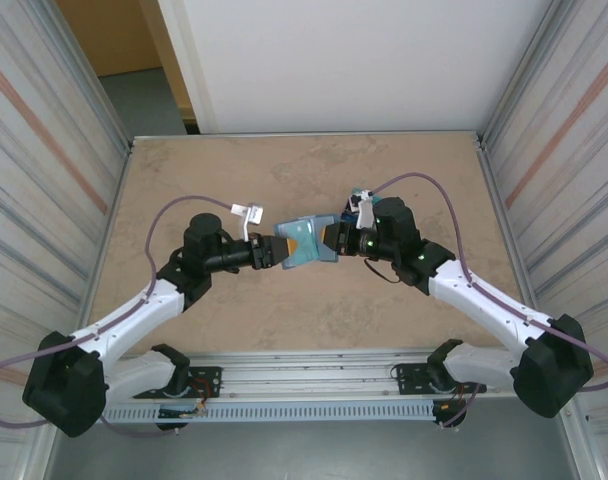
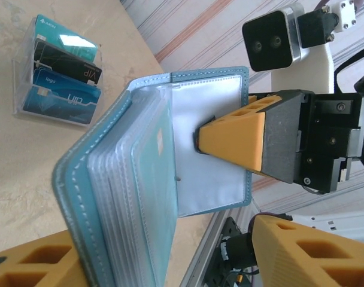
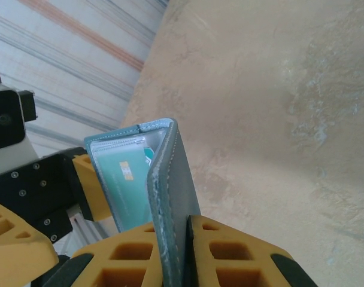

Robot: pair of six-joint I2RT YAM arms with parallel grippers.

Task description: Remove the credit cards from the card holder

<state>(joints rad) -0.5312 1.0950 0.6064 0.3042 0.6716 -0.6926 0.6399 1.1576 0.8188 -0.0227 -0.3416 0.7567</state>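
The small teal-blue bifold card holder (image 2: 146, 179) with pale stitching is held up over the middle of the beige stone-pattern table (image 1: 234, 180), between the two arms. It stands open like a book. One cover with its grey-blue lining is turned toward the left arm, and a pack of clear plastic sleeves fans out from the spine. Inside one sleeve there is a thin teal-green plastic credit card (image 3: 125, 179) with a small orange chip. Other credit cards (image 2: 62, 78), teal, black and blue, lie in a clear plastic tray (image 2: 17, 78) on the table, well apart from the holder.

The right gripper (image 3: 185, 233), with orange fingers, is closed on the edge of one cover and carries the holder. The left gripper (image 1: 279, 248) has its jaws apart. The sleeve pack sits between them and leans toward one finger, but nothing is pinched. The fanned sleeves face the left gripper, so I judge that this free arm is the nearer one to draw the card out. At which edge the sleeve opens, I cannot tell.
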